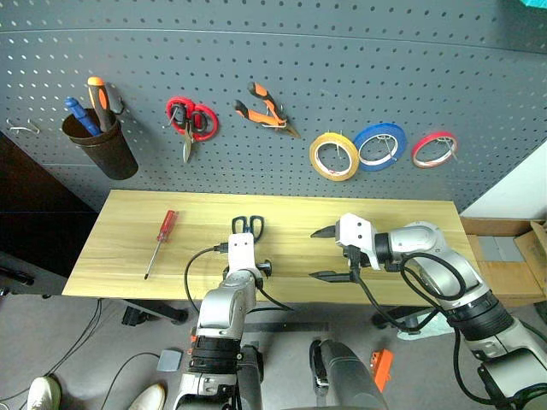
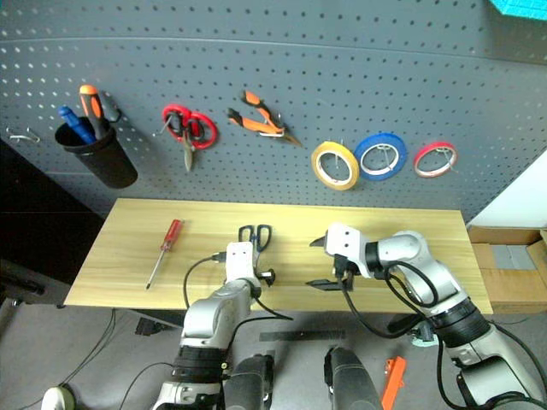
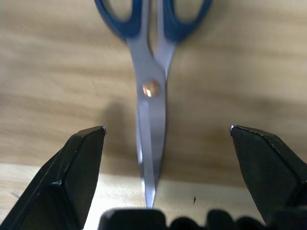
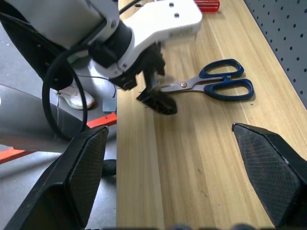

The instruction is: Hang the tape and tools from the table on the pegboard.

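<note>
Scissors [image 1: 248, 225] with dark blue handles lie on the light wood table [image 1: 410, 222], blades pointing toward the front edge. My left gripper [image 3: 168, 128] is open just above them, one finger on each side of the blades, not touching. My right gripper [image 1: 325, 254] hangs open and empty over the table's middle, pointing left toward the scissors. A red-handled screwdriver [image 1: 160, 242] lies on the table's left part. On the dark grey pegboard [image 1: 342, 60] hang the yellow tape [image 1: 334, 156] and the orange-and-black pliers [image 1: 267, 109].
Also on the pegboard are red-handled scissors [image 1: 191, 120], a blue roll [image 1: 379, 146], a thin red roll [image 1: 433, 149] and a brown cup [image 1: 99, 143] holding an orange-and-black screwdriver. A bare hook [image 1: 23, 128] sticks out at far left. Cardboard boxes [image 1: 513, 256] stand right of the table.
</note>
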{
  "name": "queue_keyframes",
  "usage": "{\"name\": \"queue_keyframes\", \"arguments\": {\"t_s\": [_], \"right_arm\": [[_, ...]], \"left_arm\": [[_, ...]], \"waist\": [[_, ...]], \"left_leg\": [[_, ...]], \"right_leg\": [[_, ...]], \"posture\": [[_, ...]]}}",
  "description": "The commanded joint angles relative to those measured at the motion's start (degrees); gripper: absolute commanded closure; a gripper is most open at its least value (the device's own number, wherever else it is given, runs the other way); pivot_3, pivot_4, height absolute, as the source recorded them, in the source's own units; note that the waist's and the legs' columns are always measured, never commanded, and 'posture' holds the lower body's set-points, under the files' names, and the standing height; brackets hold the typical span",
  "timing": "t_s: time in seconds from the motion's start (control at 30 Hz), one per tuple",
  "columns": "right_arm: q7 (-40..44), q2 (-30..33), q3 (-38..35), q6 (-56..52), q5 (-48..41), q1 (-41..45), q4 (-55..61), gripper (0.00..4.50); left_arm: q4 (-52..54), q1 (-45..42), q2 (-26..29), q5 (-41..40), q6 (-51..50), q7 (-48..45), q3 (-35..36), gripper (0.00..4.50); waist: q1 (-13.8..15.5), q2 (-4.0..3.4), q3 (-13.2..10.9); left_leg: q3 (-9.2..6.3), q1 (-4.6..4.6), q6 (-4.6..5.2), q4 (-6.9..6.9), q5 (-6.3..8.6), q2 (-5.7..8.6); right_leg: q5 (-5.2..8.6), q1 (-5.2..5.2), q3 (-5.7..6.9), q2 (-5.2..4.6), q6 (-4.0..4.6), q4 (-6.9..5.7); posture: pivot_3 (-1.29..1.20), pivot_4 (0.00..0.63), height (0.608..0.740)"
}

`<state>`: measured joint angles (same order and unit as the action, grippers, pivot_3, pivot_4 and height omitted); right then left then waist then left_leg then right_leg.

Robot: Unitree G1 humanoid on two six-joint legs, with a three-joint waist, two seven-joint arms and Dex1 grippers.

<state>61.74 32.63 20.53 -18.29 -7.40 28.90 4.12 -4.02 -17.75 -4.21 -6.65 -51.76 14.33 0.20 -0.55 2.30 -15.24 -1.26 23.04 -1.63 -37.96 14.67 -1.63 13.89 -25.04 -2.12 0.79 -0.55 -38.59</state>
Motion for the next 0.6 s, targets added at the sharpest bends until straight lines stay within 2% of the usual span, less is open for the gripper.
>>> {"name": "queue_keyframes", "arguments": {"t_s": [0.03, 0.33, 0.6], "right_arm": [[-0.7, -0.4, -1.2, -0.4, -0.3, 0.1, 1.2, 0.03], [0.1, 0.6, -1.3, -3.5, -1.5, -0.9, 3.4, 0.03], [-1.3, -0.1, -1.6, -4.4, -1.2, -0.9, 3.3, 0.03]], "left_arm": [[-2.2, -2.0, -2.1, 1.2, 0.8, 0.3, -0.8, 0.00], [-7.7, -7.2, -1.0, 4.3, 0.9, 1.6, 1.1, 0.00], [1.3, -3.7, -0.3, 6.1, -7.2, 2.5, 0.7, 0.00]], "waist": [[0.0, 0.03, -0.2], [-0.4, 0.03, -1.0], [-1.3, 0.02, -2.1]], "left_leg": [[0.00, 0.00, 0.00, 0.00, 0.00, 0.00], [0.01, 0.01, -0.03, 0.02, 0.00, -0.01], [0.01, -0.04, -0.22, 0.06, -0.08, -0.03]], "right_leg": [[0.00, 0.00, 0.00, 0.00, 0.00, 0.00], [0.00, 0.01, -0.02, -0.04, -0.01, 0.03], [-0.01, 0.02, -0.05, -0.05, -0.06, -0.02]], "posture": [[-0.01, 0.295, 0.740], [-0.02, 0.319, 0.740], [-0.01, 0.332, 0.740]]}}
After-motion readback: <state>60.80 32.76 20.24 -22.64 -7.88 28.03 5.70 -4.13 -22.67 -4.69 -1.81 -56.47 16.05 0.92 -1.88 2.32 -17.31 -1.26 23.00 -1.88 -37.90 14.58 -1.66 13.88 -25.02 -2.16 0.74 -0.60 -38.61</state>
